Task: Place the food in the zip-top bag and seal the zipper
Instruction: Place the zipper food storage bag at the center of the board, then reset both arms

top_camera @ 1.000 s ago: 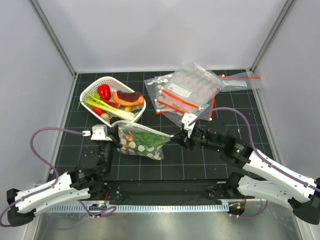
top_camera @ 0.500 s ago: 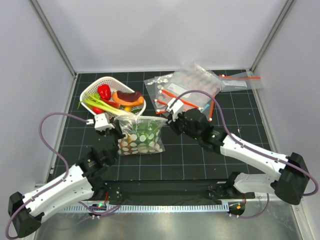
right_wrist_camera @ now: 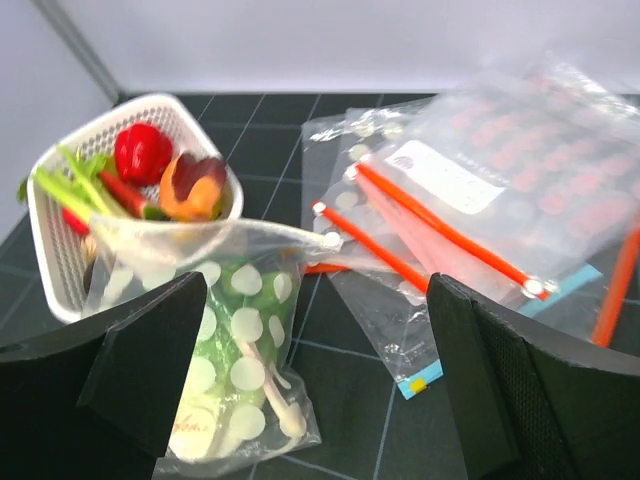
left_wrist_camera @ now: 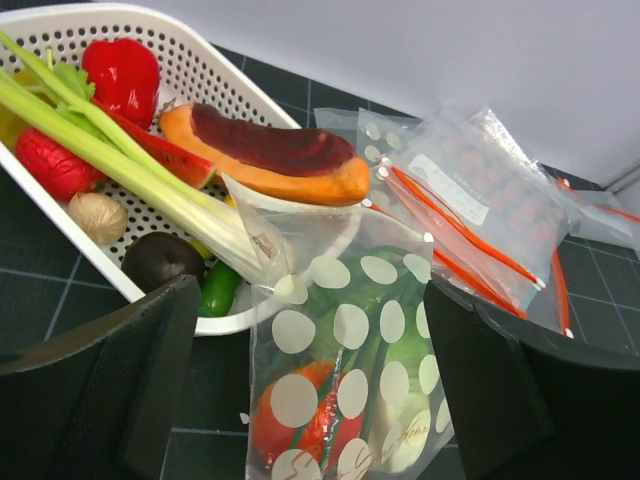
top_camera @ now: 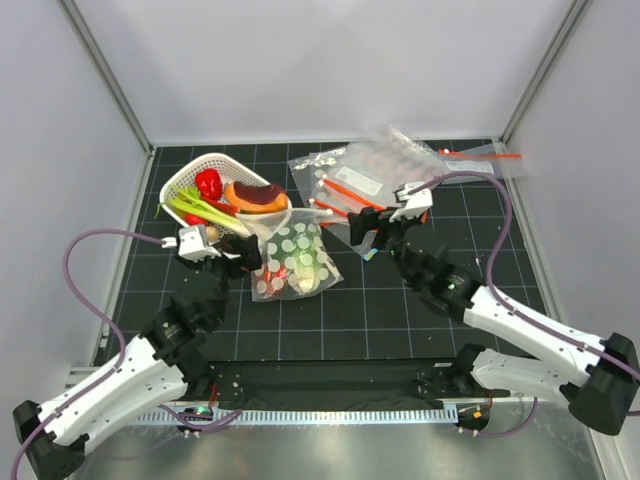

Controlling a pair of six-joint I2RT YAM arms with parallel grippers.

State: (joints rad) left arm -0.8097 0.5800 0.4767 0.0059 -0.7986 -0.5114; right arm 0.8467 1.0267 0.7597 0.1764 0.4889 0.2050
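Two tools stand spread to their full width with nothing in their grasp. The left tool (top_camera: 238,254) hangs just left of the zip-top bag (top_camera: 295,262), and from its wrist view its dark fingers (left_wrist_camera: 110,380) flank the bag without touching it. The right tool (top_camera: 372,236) sits just right of the bag, over the edge of the plain bags (top_camera: 380,180), and it too is clear of the plastic.

The zip-top bag lies on the dark gridded surface (top_camera: 400,320) between the two tools. Its mouth end is raised against the near rim of the white basket (top_camera: 180,185). Inside it, behind the white polka dots, show the green lettuce (left_wrist_camera: 378,300) and the small orange-red piece (left_wrist_camera: 305,420). The zipper (right_wrist_camera: 215,228) runs as a pale strip along the bag's top edge. Whether it is pressed shut all along cannot be told.

There is faint gold script (right_wrist_camera: 185,425) near the bag's bottom corner, too small to read. One plain bag carries a white label (right_wrist_camera: 445,175) with grey print that is also illegible. The plain bags' red-orange strips (right_wrist_camera: 385,250) lie just beside the polka-dot bag. The basket holds a red pepper (left_wrist_camera: 125,70), long celery stalks (left_wrist_camera: 120,160) and an orange slice with a dark red top (left_wrist_camera: 270,160).
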